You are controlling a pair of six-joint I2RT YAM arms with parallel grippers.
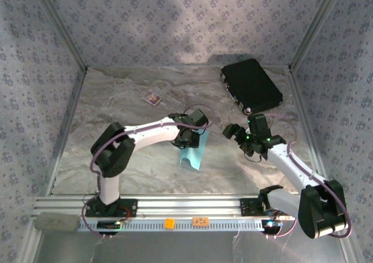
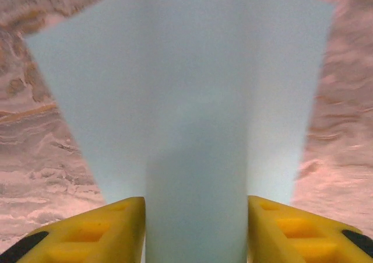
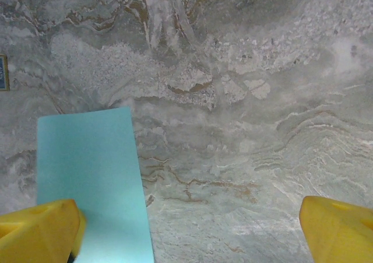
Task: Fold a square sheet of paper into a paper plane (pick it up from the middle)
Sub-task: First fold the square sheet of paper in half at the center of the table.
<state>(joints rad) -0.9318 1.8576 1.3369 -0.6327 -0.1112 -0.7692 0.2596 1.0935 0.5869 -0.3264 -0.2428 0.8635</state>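
Observation:
The square sheet of paper (image 1: 196,153) is light blue and lies mid-table, curled up at its far end under my left gripper (image 1: 187,139). In the left wrist view the paper (image 2: 186,100) rises in a rounded hump that spans the whole gap between the yellow fingers (image 2: 105,231). Both fingers press against its sides, so my left gripper (image 2: 196,231) is closing on it. My right gripper (image 1: 238,133) hovers open just right of the sheet. In its wrist view the paper (image 3: 87,175) lies flat at the lower left, beside the left finger, and my right gripper (image 3: 189,234) has bare table between its fingers.
A black rectangular case (image 1: 252,85) lies at the back right, close behind the right arm. A small dark card with a pale border (image 1: 151,98) sits at the back left of centre. Patterned walls close in the table on three sides.

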